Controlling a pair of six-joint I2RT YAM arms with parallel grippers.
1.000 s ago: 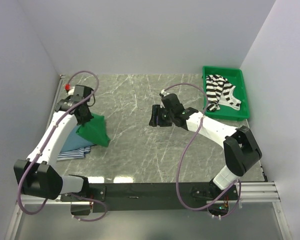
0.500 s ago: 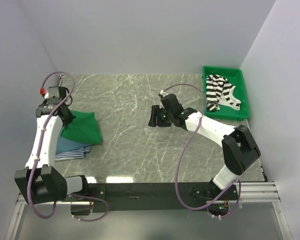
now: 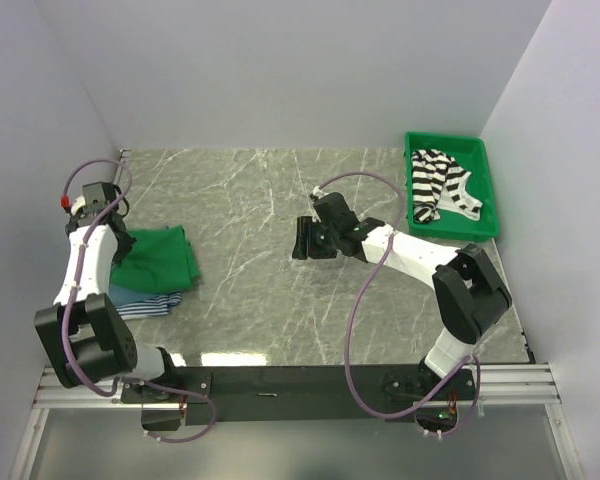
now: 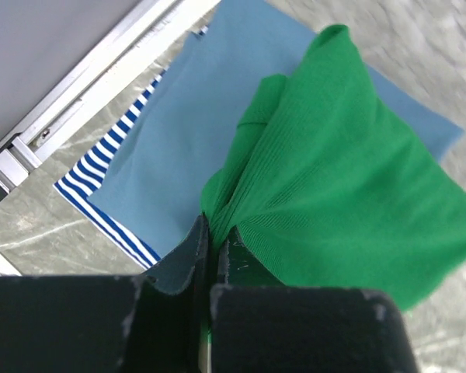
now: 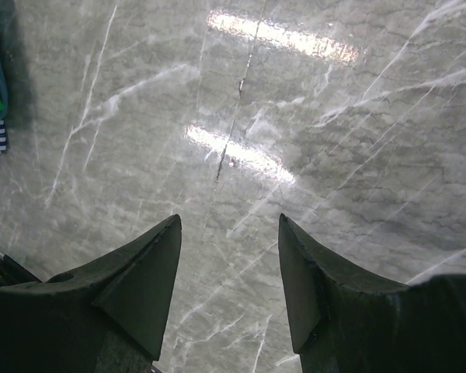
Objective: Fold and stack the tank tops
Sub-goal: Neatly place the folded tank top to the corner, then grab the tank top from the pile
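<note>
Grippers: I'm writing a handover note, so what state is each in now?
Left gripper: shut on the plain green cloth tank top.
Right gripper: open, holding nothing.

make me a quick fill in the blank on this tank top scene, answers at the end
The left tool is ____ on the green tank top.
The right tool hangs ____ above the table, holding nothing.
The black-and-white striped top lies ____ the green bin.
The solid blue top lies directly ____ the green tank top.
Missing words: shut; open; inside; under.
</note>
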